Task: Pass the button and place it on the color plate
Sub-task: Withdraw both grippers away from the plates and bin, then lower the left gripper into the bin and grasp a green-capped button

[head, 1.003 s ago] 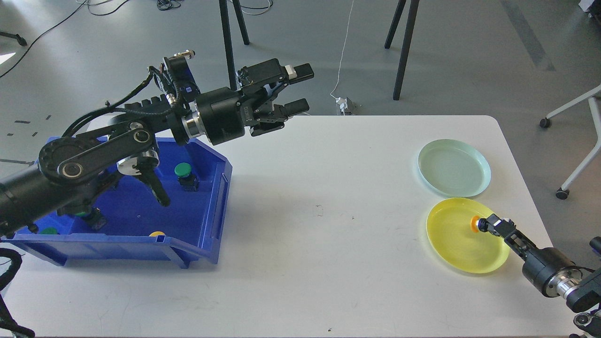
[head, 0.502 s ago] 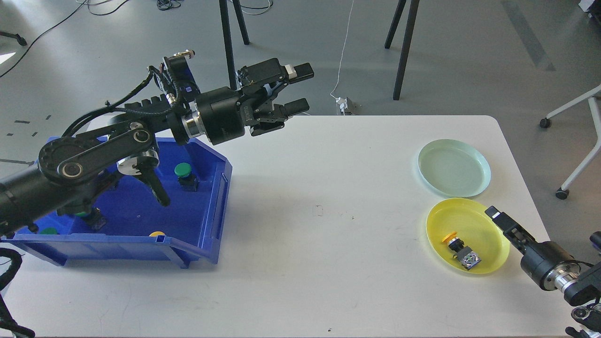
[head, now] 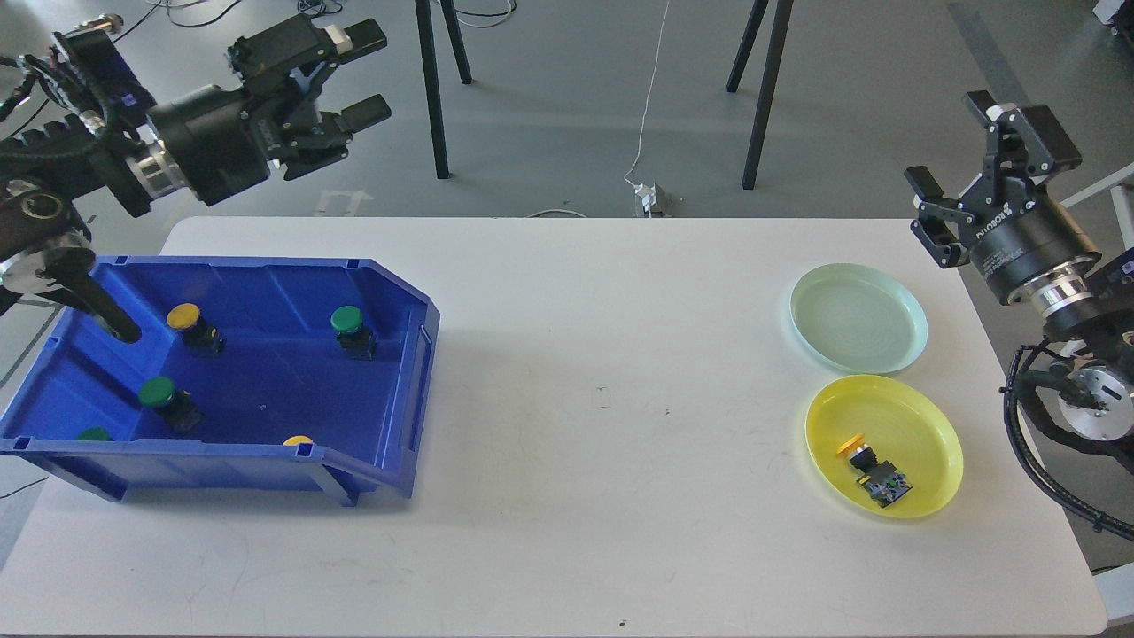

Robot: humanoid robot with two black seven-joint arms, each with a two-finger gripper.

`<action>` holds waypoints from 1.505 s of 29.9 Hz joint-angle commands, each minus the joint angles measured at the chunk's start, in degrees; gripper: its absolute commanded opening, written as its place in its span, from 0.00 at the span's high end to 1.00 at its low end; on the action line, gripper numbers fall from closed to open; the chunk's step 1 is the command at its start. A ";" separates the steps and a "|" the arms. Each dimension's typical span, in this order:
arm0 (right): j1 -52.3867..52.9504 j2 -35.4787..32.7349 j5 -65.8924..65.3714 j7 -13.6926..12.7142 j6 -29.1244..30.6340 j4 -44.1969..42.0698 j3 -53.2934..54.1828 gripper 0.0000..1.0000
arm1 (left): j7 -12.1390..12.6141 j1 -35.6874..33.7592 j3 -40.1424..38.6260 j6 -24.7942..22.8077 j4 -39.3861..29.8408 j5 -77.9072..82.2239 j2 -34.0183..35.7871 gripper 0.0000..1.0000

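A yellow-capped button (head: 870, 468) lies on its side in the yellow plate (head: 921, 430) at the right. The pale green plate (head: 858, 316) behind it holds nothing. The blue bin (head: 403, 390) at the left holds several buttons: a yellow one (head: 190, 322), a green one (head: 347, 325), another green one (head: 162, 398), and two more half hidden behind the front wall. My left gripper (head: 363, 75) is open and empty, high behind the bin's far side. My right gripper (head: 952, 142) is open and empty, raised beyond the table's right edge.
The white table (head: 576, 399) stretches bare between the bin and the plates. Black stand legs (head: 430, 80) and a white cable with a plug (head: 651, 197) are on the floor behind the table. A chair base (head: 1076, 341) stands at the far right.
My left arm pulled back up and to the left, uncovering the bin. My right gripper let go of the yellow button onto the yellow plate, then rose up and away to the right.
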 commanded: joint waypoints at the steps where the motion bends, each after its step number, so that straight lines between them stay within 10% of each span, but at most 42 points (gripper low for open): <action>1: 1.19 3.17 0.61 0.00 0.41 -0.30 0.03 0.03 | 0.00 0.01 -0.13 -0.01 -1.10 6.35 6.73 0.01; 18: -2.23 2.92 0.70 0.00 0.58 -0.21 -0.14 0.03 | 0.00 2.46 6.45 -0.01 -9.11 64.20 15.88 0.03; 45: -4.69 2.92 0.70 0.00 0.58 0.05 -0.41 0.03 | 0.00 5.63 16.48 -0.01 19.20 65.18 1.91 0.03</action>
